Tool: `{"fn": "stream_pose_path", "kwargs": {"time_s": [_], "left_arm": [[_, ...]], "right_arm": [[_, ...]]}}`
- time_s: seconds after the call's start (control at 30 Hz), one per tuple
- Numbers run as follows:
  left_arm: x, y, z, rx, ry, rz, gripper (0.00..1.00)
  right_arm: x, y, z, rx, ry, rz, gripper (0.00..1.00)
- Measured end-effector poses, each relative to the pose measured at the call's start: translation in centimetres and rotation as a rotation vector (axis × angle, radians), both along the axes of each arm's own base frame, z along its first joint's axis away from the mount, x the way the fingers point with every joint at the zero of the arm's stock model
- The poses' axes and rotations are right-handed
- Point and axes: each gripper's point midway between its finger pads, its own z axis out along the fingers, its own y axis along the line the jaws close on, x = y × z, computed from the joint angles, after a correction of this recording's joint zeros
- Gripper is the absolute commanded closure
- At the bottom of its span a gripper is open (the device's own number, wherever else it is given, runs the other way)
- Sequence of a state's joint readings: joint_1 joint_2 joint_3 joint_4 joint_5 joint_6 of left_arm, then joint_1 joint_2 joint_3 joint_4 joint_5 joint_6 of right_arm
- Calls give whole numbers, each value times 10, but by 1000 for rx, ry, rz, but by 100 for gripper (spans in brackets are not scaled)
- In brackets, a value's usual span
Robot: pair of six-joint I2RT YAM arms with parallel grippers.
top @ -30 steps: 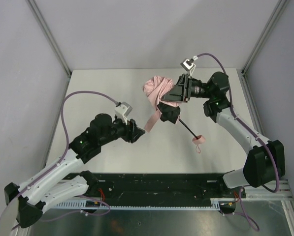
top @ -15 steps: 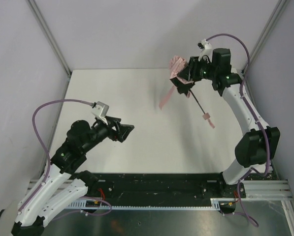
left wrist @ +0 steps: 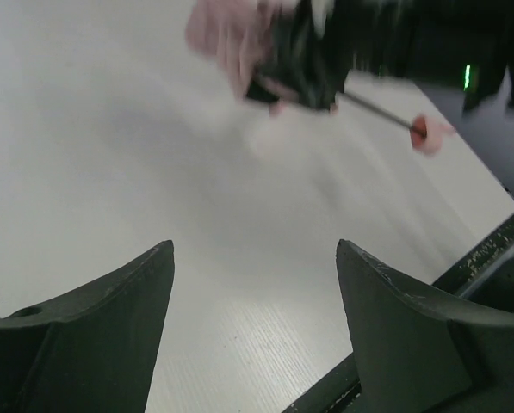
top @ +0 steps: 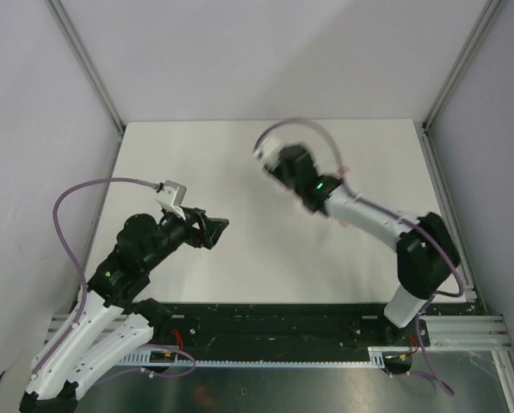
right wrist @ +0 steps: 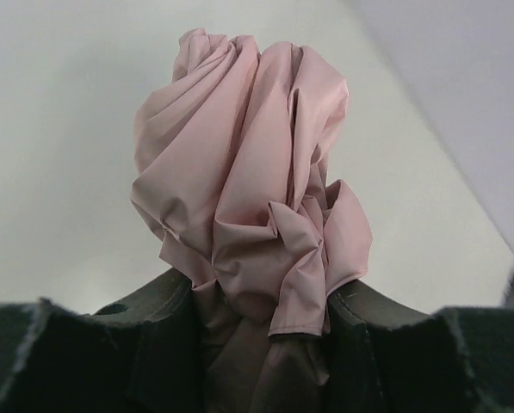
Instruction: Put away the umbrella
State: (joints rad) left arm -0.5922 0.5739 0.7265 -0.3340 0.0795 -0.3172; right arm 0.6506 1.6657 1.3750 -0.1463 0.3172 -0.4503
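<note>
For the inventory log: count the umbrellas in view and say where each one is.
1. The umbrella is clamped in the right gripper, its pink fabric bunched between the jaws. The left gripper is open and empty. Nothing suggests another one is hidden.

From above, we see the far end of the right arm only as a blur, so the right gripper and the umbrella cannot be told apart there. The left wrist view shows the umbrella blurred and cut by the top edge; the right wrist view hides its lower folds between the fingers.
</note>
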Motion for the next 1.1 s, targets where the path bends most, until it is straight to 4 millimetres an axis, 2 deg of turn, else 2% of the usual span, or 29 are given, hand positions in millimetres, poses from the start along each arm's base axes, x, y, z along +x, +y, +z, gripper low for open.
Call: {"fn": "stream_pose_path", "kwargs": {"time_s": [0.07,0.13,0.23,0.3,0.37,0.53,0.6,0.83,0.93,1.1], "left_arm": [[4,7,-9,4,31,52,22],[8,14,-22,5,68,109,24],[10,21,-42,-7,135,177,25],[10,24,-57,-19,187,211,25],[9,24,-67,-45,235,236,20],[11,23,-85,-97,358,306,18],[15,21,-89,-117,390,329,17],[15,26,-122,-154,566,419,7],[14,24,-136,-216,670,449,2],[9,14,-168,-285,901,473,1]], "right_arm": [[-38,42,-52,-93,40,124,100],[-74,71,-98,-168,82,231,100],[-123,94,-158,-262,148,357,100],[-142,100,-180,-281,179,402,100],[-148,109,-183,-236,195,425,100],[-162,128,-189,-58,322,509,100],[-164,132,-192,8,374,540,100],[-170,147,-197,238,540,655,100],[-171,151,-198,324,593,692,100],[-174,153,-200,415,664,724,100]]}}
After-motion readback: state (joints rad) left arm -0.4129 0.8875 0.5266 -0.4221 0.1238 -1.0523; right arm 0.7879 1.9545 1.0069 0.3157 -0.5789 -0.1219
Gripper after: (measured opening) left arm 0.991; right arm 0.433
